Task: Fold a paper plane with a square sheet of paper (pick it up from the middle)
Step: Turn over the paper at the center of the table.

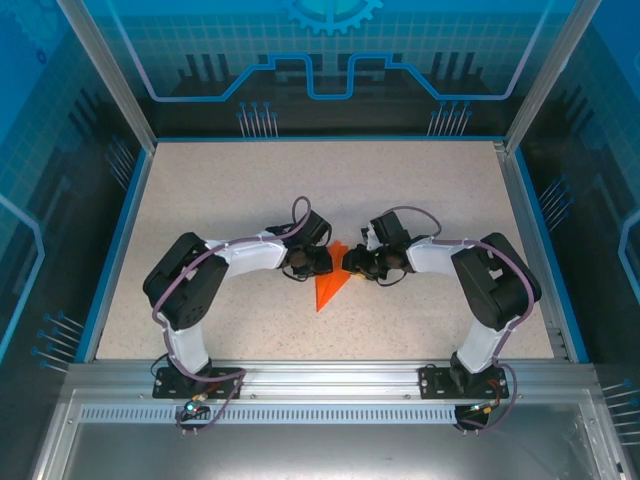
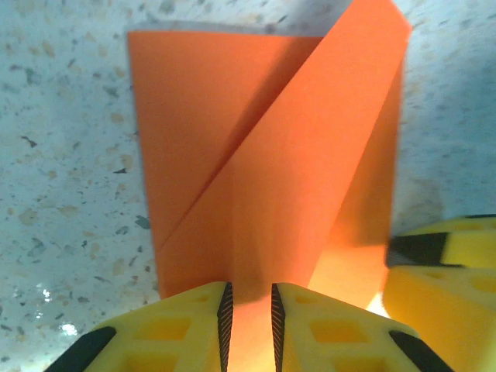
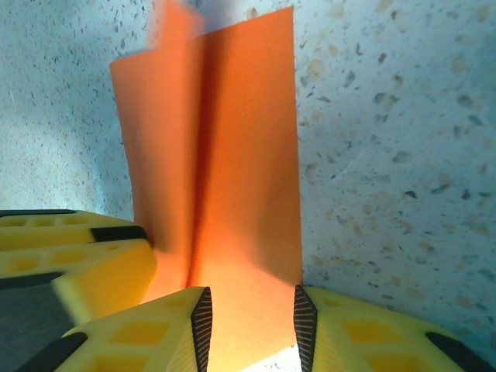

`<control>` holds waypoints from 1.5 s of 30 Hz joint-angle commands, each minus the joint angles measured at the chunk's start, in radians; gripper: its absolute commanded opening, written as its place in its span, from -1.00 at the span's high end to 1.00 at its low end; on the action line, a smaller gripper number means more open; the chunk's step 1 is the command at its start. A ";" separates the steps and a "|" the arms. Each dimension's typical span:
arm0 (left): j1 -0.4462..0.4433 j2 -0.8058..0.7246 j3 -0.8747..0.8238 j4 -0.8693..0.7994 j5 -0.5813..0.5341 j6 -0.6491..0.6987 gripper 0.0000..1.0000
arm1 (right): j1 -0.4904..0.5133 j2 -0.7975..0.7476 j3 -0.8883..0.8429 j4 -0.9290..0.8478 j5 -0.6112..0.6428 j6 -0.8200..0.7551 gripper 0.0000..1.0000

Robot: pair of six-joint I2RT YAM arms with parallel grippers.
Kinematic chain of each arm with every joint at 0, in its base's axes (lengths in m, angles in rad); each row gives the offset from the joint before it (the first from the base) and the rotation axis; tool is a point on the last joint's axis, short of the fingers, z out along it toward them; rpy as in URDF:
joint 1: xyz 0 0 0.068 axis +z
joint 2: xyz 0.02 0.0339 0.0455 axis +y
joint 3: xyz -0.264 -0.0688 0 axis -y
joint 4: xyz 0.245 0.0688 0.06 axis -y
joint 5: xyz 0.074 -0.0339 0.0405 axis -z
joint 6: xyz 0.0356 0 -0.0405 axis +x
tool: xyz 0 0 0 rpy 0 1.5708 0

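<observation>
**Orange paper partly folded, both my fingers at its wide end**

The orange paper (image 1: 327,290) lies near the middle of the counter (image 1: 220,190), between my two arms. It is no longer a flat square. From above it looks like a pointed wedge, with the tip toward my bases and the wide end up at my fingers. In my left wrist view I see one flap folded over on a diagonal crease. In my right wrist view a long crease runs along the paper and one side stands up a little.

My left fingers (image 1: 323,264) are narrow and stand a little apart over the paper. My right fingers (image 1: 351,262) stand about half apart with the paper filling the gap between them. I cannot tell if they really grip it or only stand around it. The two pairs of fingers are very near each other.

I judge the task to be somewhere in the middle. The nose folds seem done and a centre crease is there. The slim dart shape is not reached, so I think the wings must yet be folded and pressed flat.
</observation>
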 commanded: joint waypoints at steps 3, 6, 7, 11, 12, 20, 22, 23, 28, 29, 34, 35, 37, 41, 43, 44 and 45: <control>0.011 0.051 0.004 -0.035 -0.012 0.023 0.57 | 0.016 -0.037 0.015 -0.078 0.044 -0.006 0.26; 0.014 0.057 -0.009 -0.023 -0.008 0.022 0.59 | 0.019 -0.045 0.020 -0.107 0.071 -0.005 0.24; 0.016 0.057 -0.014 -0.020 -0.008 0.023 0.59 | 0.021 -0.043 0.019 -0.111 0.076 -0.001 0.24; 0.019 0.053 -0.026 -0.015 -0.002 0.029 0.60 | 0.035 -0.025 0.021 -0.090 0.057 0.006 0.24; 0.019 0.051 -0.027 -0.012 0.001 0.029 0.60 | 0.040 -0.018 0.024 -0.080 0.047 0.008 0.25; 0.023 0.034 -0.043 -0.002 0.013 0.023 0.60 | 0.075 0.027 0.043 -0.059 0.046 0.047 0.30; 0.030 0.034 -0.050 0.003 0.019 0.017 0.60 | 0.080 0.034 0.046 -0.064 0.054 0.053 0.30; 0.035 0.032 -0.056 0.009 0.023 0.015 0.60 | 0.081 0.038 0.049 -0.063 0.053 0.055 0.30; 0.059 0.027 -0.091 0.054 0.062 -0.002 0.60 | 0.078 0.025 0.049 -0.021 0.032 0.059 0.29; 0.065 0.024 -0.102 0.070 0.078 -0.005 0.60 | 0.078 0.017 0.048 -0.007 0.025 0.063 0.27; 0.093 0.011 -0.140 0.123 0.118 -0.027 0.60 | 0.065 -0.013 0.008 0.068 0.003 0.138 0.22; 0.102 0.010 -0.148 0.132 0.125 -0.033 0.60 | 0.066 -0.023 -0.006 0.085 -0.003 0.163 0.22; 0.115 0.008 -0.161 0.150 0.141 -0.042 0.61 | 0.075 -0.049 -0.037 0.115 0.001 0.199 0.18; 0.133 0.012 -0.181 0.184 0.164 -0.057 0.60 | 0.094 -0.092 -0.080 0.137 0.005 0.247 0.16; 0.136 0.013 -0.182 0.186 0.167 -0.059 0.60 | 0.114 -0.114 -0.095 0.139 0.017 0.257 0.13; 0.136 0.013 -0.180 0.186 0.168 -0.057 0.60 | 0.125 -0.119 -0.097 0.132 0.023 0.259 0.11; 0.137 0.013 -0.182 0.188 0.170 -0.057 0.60 | 0.135 -0.116 -0.092 0.131 0.021 0.257 0.10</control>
